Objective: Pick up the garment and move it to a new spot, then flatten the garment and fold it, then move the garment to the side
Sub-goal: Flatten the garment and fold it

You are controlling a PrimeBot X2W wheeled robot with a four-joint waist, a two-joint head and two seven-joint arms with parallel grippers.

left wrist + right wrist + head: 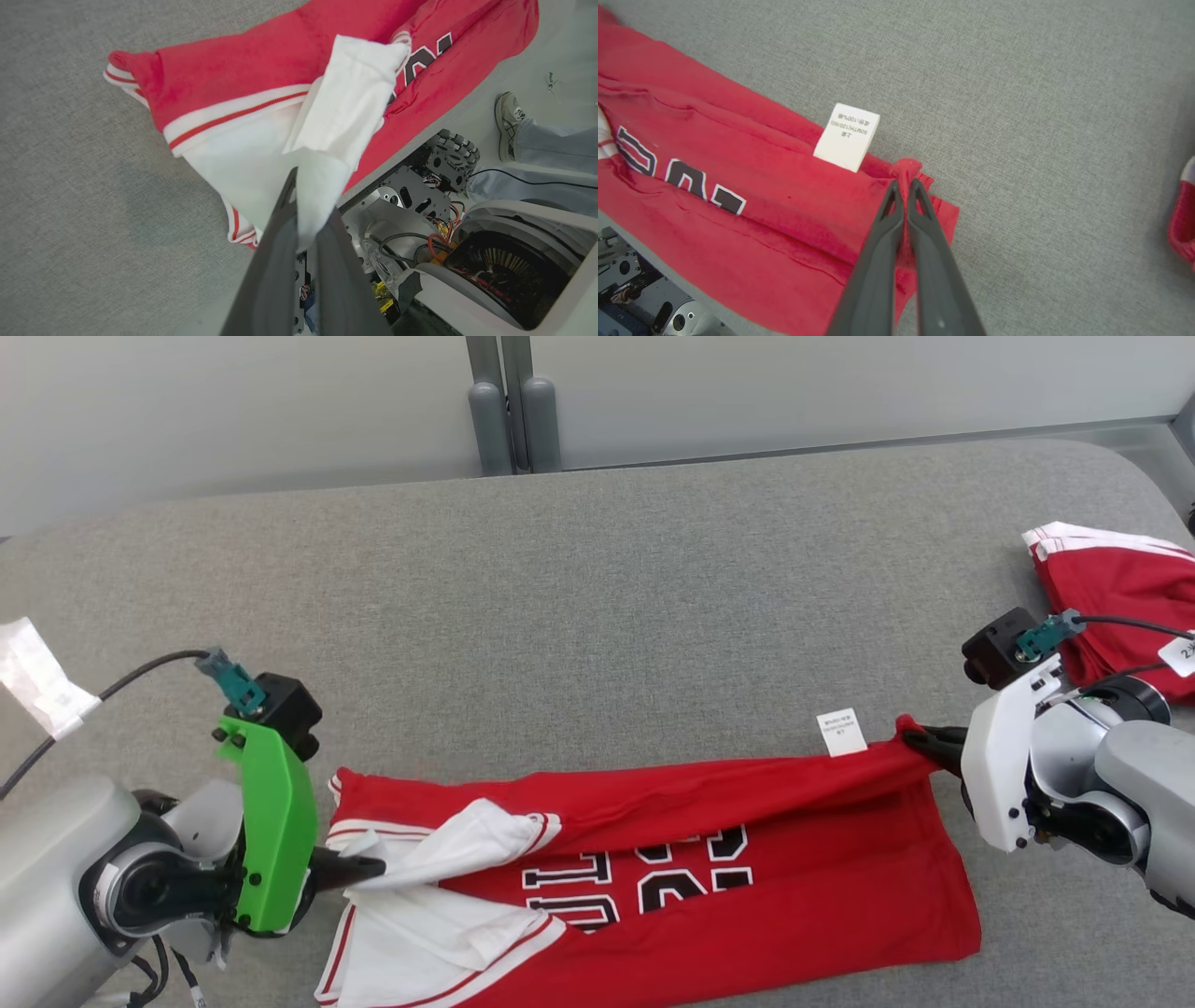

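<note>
A red jersey [747, 877] with white trim lies on a grey padded table [597, 616], stretched lengthwise between the robot's two grippers. The left gripper [359, 870] has its jaws pinched shut on a fold of white fabric at the jersey's shoulder end. The right gripper [920, 742] has its jaws closed tight on a bunched red corner at the hem end. A white care label [841, 732] stands just beside those jaws. The edge running from one pair of jaws to the other looks taut and turned over the body, whose black-and-white lettering shows below it. Judging by this, the jersey already sits at its working spot and the flattening or first fold is under way. Finishing the fold and moving it aside remain. Another red garment [1120, 588] lies beyond the right jaws, apart.
</note>
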